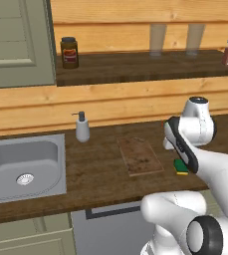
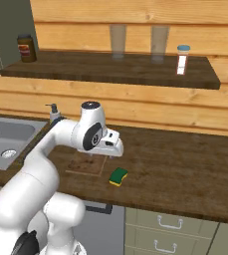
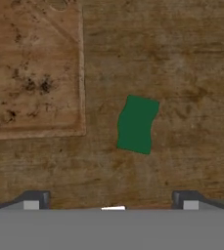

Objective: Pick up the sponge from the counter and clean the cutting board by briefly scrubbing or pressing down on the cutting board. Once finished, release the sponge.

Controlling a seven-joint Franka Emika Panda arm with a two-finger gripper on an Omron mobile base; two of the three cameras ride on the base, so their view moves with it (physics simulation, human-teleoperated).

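The green-topped sponge [image 3: 137,124] lies flat on the dark wood counter [image 3: 191,73], just off the cutting board's right edge and not touching it. In the base views the sponge [image 1: 180,166] [image 2: 118,176] sits near the counter's front edge, its yellow layer showing. The reddish speckled cutting board [image 1: 139,155] [image 2: 85,164] [image 3: 33,73] lies bare on the counter. My gripper [image 3: 112,200] hangs above the counter, looking straight down. Its fingertips [image 3: 37,197] stand wide apart with nothing between them, so it is open. The sponge is a little ahead of the gap.
A steel sink [image 1: 23,167] is set in the counter to the left, with a soap dispenser [image 1: 82,128] behind its right corner. The upper shelf [image 2: 110,67] carries a jar [image 1: 69,52], two glasses and a small bottle [image 2: 182,60]. Drawers sit below the counter.
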